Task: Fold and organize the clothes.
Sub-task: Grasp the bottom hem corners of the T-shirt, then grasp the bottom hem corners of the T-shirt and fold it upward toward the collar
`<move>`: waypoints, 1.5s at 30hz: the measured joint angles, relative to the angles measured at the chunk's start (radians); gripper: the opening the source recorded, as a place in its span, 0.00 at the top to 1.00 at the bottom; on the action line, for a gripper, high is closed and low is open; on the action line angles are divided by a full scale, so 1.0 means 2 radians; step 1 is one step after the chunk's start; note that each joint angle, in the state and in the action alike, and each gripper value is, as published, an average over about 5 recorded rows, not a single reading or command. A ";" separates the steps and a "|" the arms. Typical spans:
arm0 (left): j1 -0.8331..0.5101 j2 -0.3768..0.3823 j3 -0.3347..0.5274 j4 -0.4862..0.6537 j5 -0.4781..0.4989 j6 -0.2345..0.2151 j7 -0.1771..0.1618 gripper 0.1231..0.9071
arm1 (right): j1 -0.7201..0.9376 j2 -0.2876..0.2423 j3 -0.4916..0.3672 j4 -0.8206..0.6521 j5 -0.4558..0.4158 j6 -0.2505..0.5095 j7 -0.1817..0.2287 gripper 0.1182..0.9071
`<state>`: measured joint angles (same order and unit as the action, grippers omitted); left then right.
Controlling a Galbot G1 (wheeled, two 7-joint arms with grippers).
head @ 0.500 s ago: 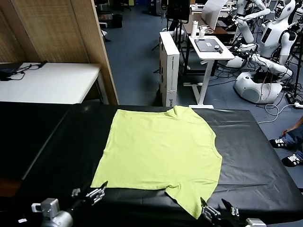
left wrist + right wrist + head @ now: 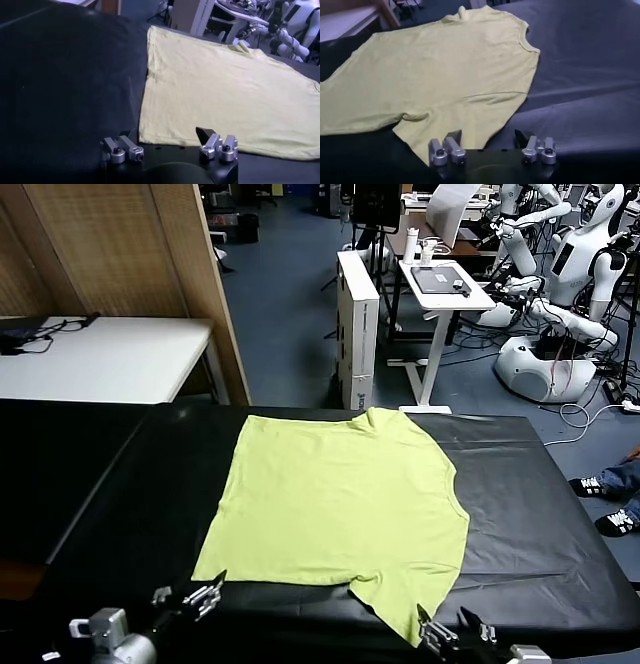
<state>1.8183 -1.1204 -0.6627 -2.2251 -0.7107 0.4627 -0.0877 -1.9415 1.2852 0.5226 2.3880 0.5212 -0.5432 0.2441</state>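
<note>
A lime yellow-green T-shirt [image 2: 340, 504] lies flat and plain side up on the black table [image 2: 530, 514], hem to the left, collar to the right, one sleeve pointing to the near edge. My left gripper [image 2: 197, 592] is open and empty just short of the shirt's near left hem corner. In the left wrist view the gripper [image 2: 165, 142] sits before the shirt's [image 2: 220, 85] edge. My right gripper [image 2: 450, 631] is open and empty at the tip of the near sleeve. In the right wrist view the gripper [image 2: 488, 137] straddles the sleeve edge of the shirt [image 2: 445, 70].
A white table [image 2: 100, 354] and a wooden partition [image 2: 130, 244] stand behind on the left. A white cabinet [image 2: 357, 324], a small stand with a laptop [image 2: 440, 284] and other robots [image 2: 560, 314] stand beyond the far edge. A person's shoes [image 2: 610, 484] show at the right.
My right gripper has moved slightly to the left. The left gripper has barely moved. The shirt lies as before.
</note>
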 joint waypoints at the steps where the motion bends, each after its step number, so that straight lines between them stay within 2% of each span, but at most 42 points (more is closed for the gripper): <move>1: 0.000 0.000 0.000 0.001 0.000 0.000 0.000 0.23 | 0.000 0.000 -0.001 -0.001 0.000 0.000 0.000 0.20; 3: 0.002 0.000 0.000 0.002 0.000 0.000 0.000 0.27 | -0.001 0.000 -0.004 -0.003 -0.001 0.000 0.000 0.22; 5: 0.003 -0.001 0.000 0.002 0.000 0.000 0.000 0.37 | -0.001 0.000 -0.005 -0.005 -0.001 0.001 0.000 0.24; 9: 0.005 -0.001 0.000 0.003 0.001 0.000 0.000 0.67 | -0.001 0.001 -0.005 -0.008 -0.001 0.001 -0.001 0.30; 11: 0.005 -0.001 0.000 0.004 0.001 0.000 0.000 0.80 | -0.002 0.001 -0.004 -0.008 -0.001 0.001 -0.001 0.37; 13: 0.005 -0.001 0.000 0.004 0.001 0.000 0.000 0.87 | -0.003 0.001 -0.004 -0.007 -0.001 0.001 -0.001 0.47; 18: 0.005 -0.001 0.000 0.005 0.002 0.000 0.001 0.91 | -0.009 0.002 0.000 -0.001 0.000 0.001 0.002 0.85; 21: 0.006 -0.001 0.000 0.005 0.002 -0.001 0.002 0.94 | -0.017 0.000 0.004 0.009 0.002 -0.004 0.008 0.97; 25: 0.011 -0.001 -0.003 -0.001 0.002 -0.003 0.002 0.97 | -0.032 -0.002 0.012 0.027 0.000 -0.017 0.018 0.97; 35: 0.049 0.001 -0.027 -0.040 -0.003 -0.009 0.000 0.97 | -0.063 -0.004 0.020 0.069 -0.003 -0.035 0.039 0.97; 39: 0.072 -0.001 -0.039 -0.058 -0.004 -0.015 0.000 0.97 | -0.058 -0.008 0.023 0.075 -0.001 -0.020 0.036 0.97; 45: 0.074 -0.013 -0.039 -0.073 -0.023 -0.024 -0.002 0.97 | -0.026 -0.025 0.042 0.066 0.013 0.021 0.013 0.97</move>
<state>1.9665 -1.1467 -0.7409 -2.3707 -0.7570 0.4141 -0.0910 -1.9927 1.2345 0.6072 2.5201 0.5474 -0.5010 0.2694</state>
